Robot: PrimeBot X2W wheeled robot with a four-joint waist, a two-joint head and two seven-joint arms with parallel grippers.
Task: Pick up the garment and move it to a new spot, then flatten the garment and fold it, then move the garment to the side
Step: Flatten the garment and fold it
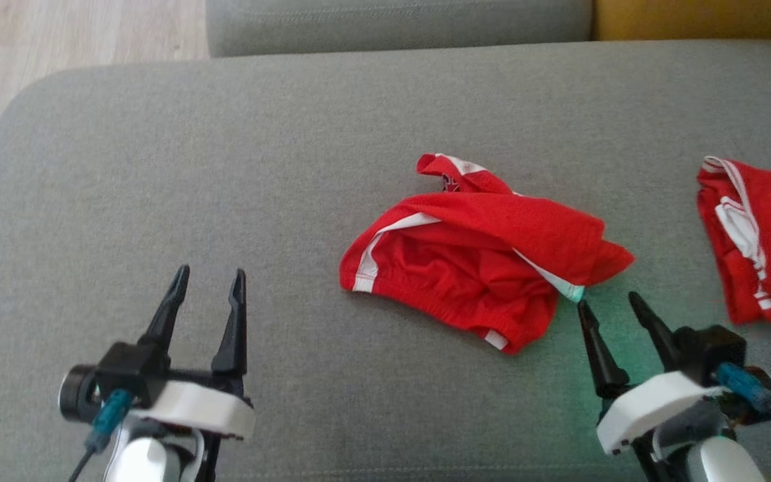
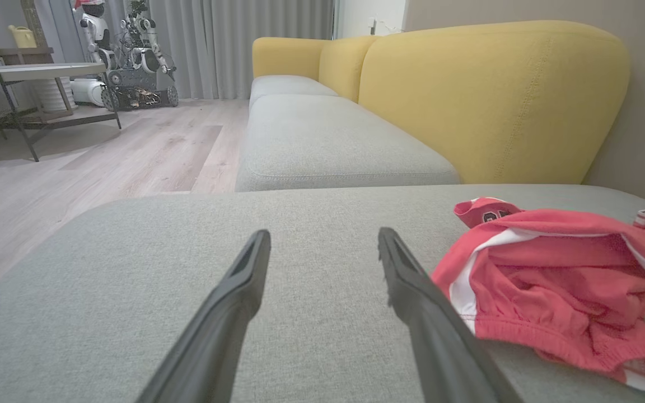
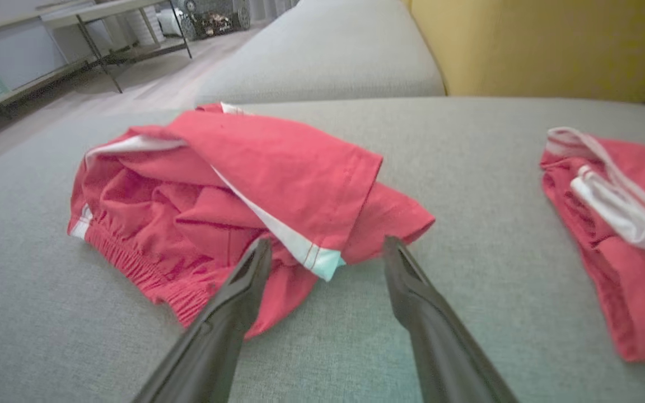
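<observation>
Head view: the red shorts [image 1: 479, 261], trimmed in white, lie crumpled on the grey seat cushion [image 1: 292, 134], with one leg folded over the elastic waistband. The left gripper [image 1: 211, 271] stands released and well apart from the shorts on their left, touching nothing. The right gripper [image 1: 608, 300] is also released, its tips just beside the near right corner of the shorts and holding no cloth. A second red garment [image 1: 760, 234] lies well apart from the shorts on their right and appears compactly folded. Left wrist view: the left gripper [image 2: 323, 234] is spread over bare cushion, with the shorts [image 2: 552, 280] to its right and out of its reach. The yellow backrest [image 2: 490, 95] rises beyond the shorts. Right wrist view: the right gripper [image 3: 327, 242] is spread with the white-trimmed hem corner of the shorts [image 3: 244, 162] between its fingers. Whether they touch the cloth cannot be determined. The second red garment [image 3: 625, 235] lies to the right of the shorts. Status assessment: the shorts are neither flattened nor folded, and no grasp is established. Whether they already occupy the new spot cannot be determined. Flattening, folding and moving aside remain outstanding.
</observation>
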